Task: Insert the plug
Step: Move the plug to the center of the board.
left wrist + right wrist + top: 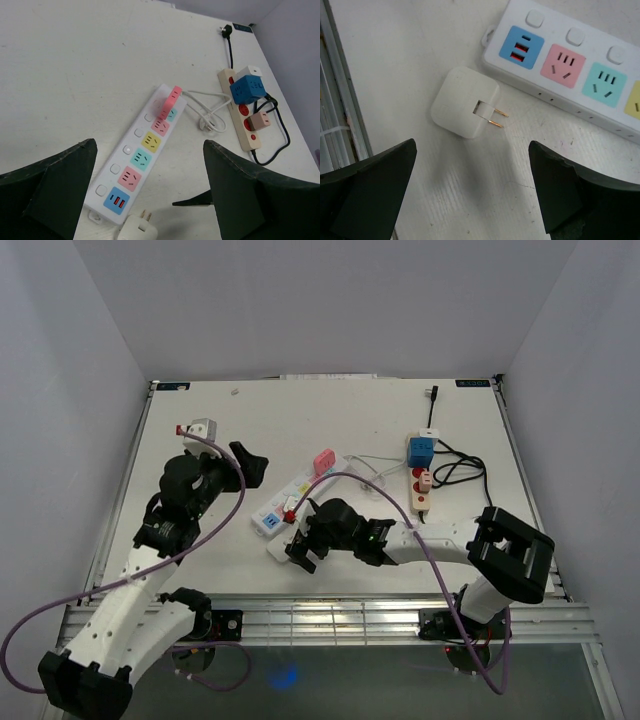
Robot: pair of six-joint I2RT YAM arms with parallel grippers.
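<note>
The left gripper (149, 145) hangs spread wide and empty, with the white power strip (142, 152) below, between its fingers. The right gripper (472, 145) is also released. The white plug (462, 102) lies just ahead between its fingers, beside the strip's USB end and untouched.

The left arm (130, 590) stretches forward, and the left gripper (243, 464) has its jaws spread wide. The right arm (430, 540) folds leftward, and the right gripper (303, 548) gapes equally wide.

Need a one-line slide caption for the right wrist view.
Open right hand hovers over the white two-prong plug lying beside the USB end of the power strip.
</note>
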